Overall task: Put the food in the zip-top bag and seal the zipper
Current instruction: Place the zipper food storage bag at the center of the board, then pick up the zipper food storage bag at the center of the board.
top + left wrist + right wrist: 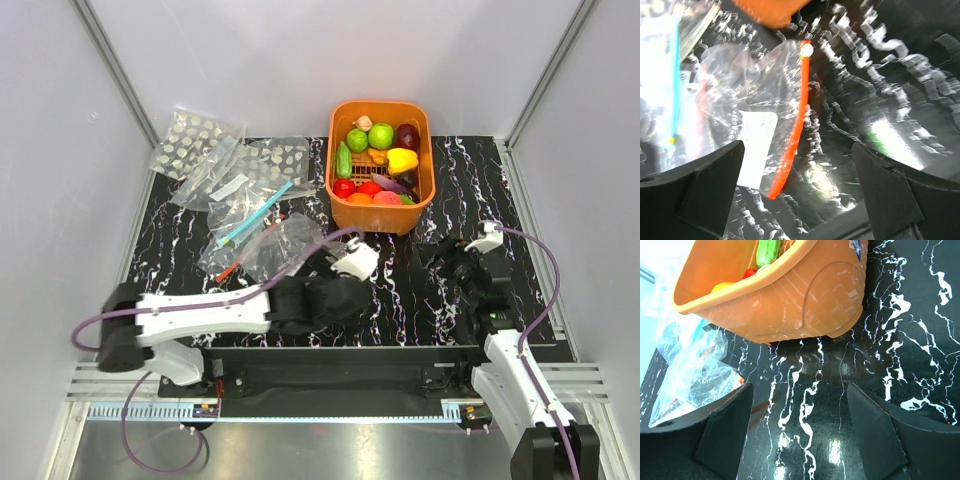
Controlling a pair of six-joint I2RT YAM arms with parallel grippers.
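zip-top bag (755, 90): motion-blurred | basket (790, 295): top cropped | food (767, 250): mostly hidden

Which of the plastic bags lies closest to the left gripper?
The clear bag with the red-orange zip strip, right in front of the open left gripper; the blue-strip bag and the white-dotted bags lie farther back.

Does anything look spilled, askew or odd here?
Nothing spilled: the food all sits in the orange basket. Only the bags look untidy, heaped and overlapping beside the basket; the zip-top bag lies crumpled, its zipper curved.
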